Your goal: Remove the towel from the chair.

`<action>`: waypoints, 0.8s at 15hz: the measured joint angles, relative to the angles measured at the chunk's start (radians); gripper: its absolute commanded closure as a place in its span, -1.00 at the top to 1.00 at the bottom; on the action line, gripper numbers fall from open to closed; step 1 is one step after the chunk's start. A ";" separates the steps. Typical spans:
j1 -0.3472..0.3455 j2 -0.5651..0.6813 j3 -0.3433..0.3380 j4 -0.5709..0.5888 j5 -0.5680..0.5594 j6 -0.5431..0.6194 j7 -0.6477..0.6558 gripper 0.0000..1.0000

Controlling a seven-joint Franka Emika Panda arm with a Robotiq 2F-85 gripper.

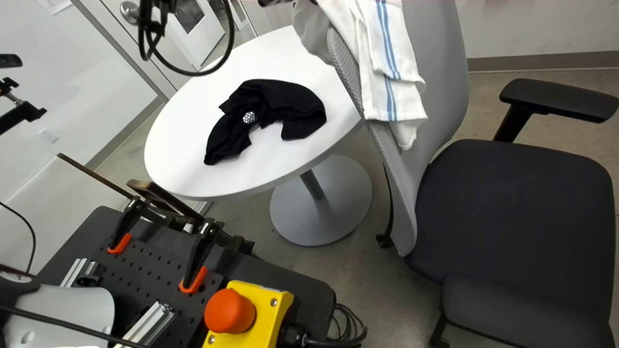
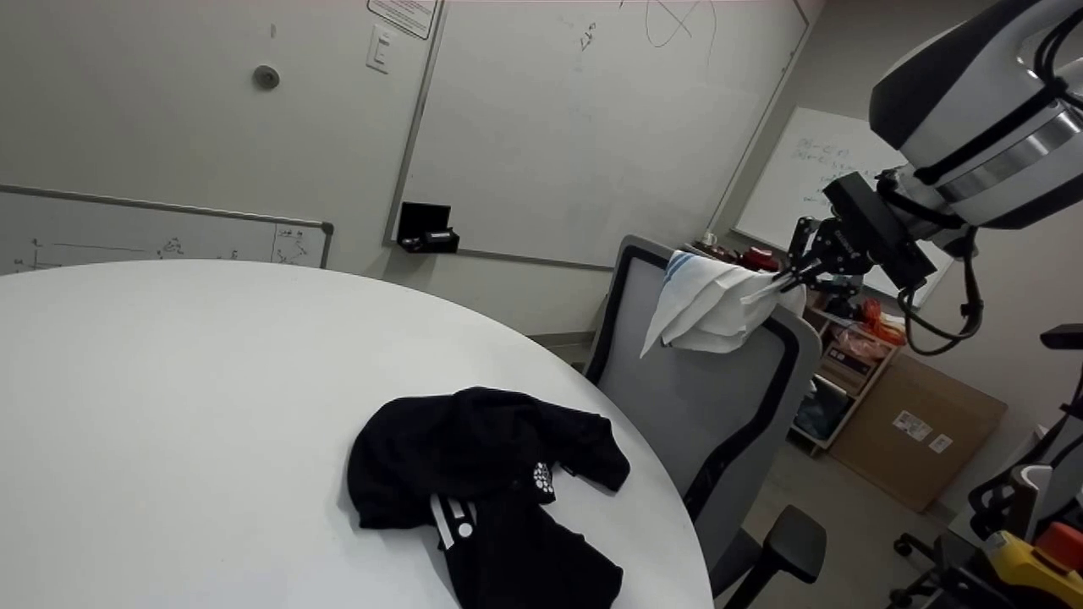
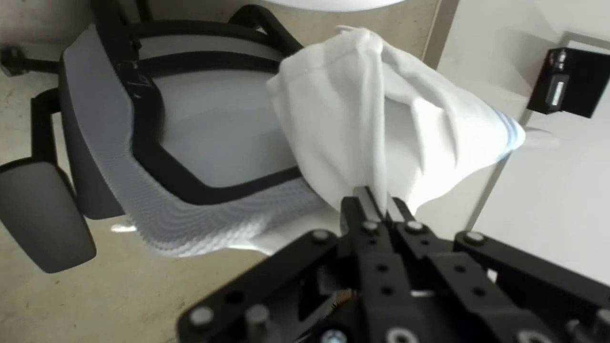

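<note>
White towel (image 1: pixel 390 63) over chair back (image 1: pixel 442 72), long axis downward — pincer (image 3: pixel 381 206) pinching a fold, black tray (image 3: pixel 579 83) holding small items (image 3: pixel 556 91)

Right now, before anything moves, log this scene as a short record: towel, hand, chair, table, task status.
Towel: white with blue stripes, draped over the back of the chair
Hand: closed on a fold of the towel
Chair: grey back, dark seat, beside the table
Table: white, with a crumpled black cloth on it
Status: towel gripped, not yet off the chair
</note>
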 measured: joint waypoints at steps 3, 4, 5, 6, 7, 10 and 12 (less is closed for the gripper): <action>-0.021 -0.126 0.034 0.015 -0.004 0.016 0.007 -0.99; -0.087 -0.172 0.114 0.015 -0.008 0.024 0.010 -0.99; -0.111 -0.222 0.156 0.015 -0.008 0.029 0.010 -0.99; -0.109 -0.272 0.176 0.013 -0.008 0.032 0.010 -0.99; -0.109 -0.323 0.205 0.010 -0.008 0.035 0.010 -0.99; -0.111 -0.464 0.315 -0.007 -0.007 0.035 0.009 -0.99; -0.111 -0.543 0.405 -0.026 -0.001 0.033 0.011 -0.99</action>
